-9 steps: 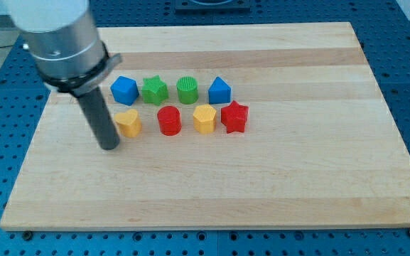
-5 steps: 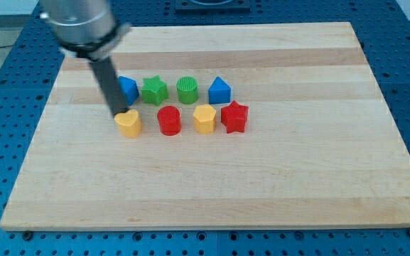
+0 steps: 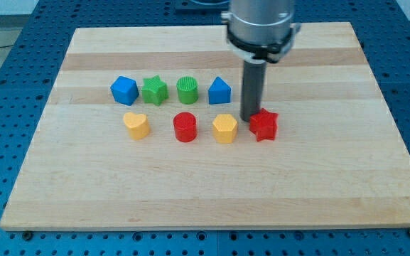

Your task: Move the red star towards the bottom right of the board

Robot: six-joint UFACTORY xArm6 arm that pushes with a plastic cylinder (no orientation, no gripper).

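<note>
The red star [image 3: 264, 126] lies on the wooden board [image 3: 212, 192], right of centre, at the right end of the lower row of blocks. My tip [image 3: 251, 118] stands just at the star's upper left edge, touching it or nearly so. The rod rises from there to the arm's grey body near the view's top.
Lower row, from the left: a yellow heart [image 3: 136, 125], a red cylinder [image 3: 185, 127], a yellow hexagon [image 3: 224, 129]. Upper row: a blue block [image 3: 123, 90], a green star [image 3: 154, 90], a green cylinder [image 3: 187, 90], a blue triangular block [image 3: 219, 91].
My tip has swept from the yellow heart at the left to the red star's upper left. The four lower-row blocks now sit further right and lower.
</note>
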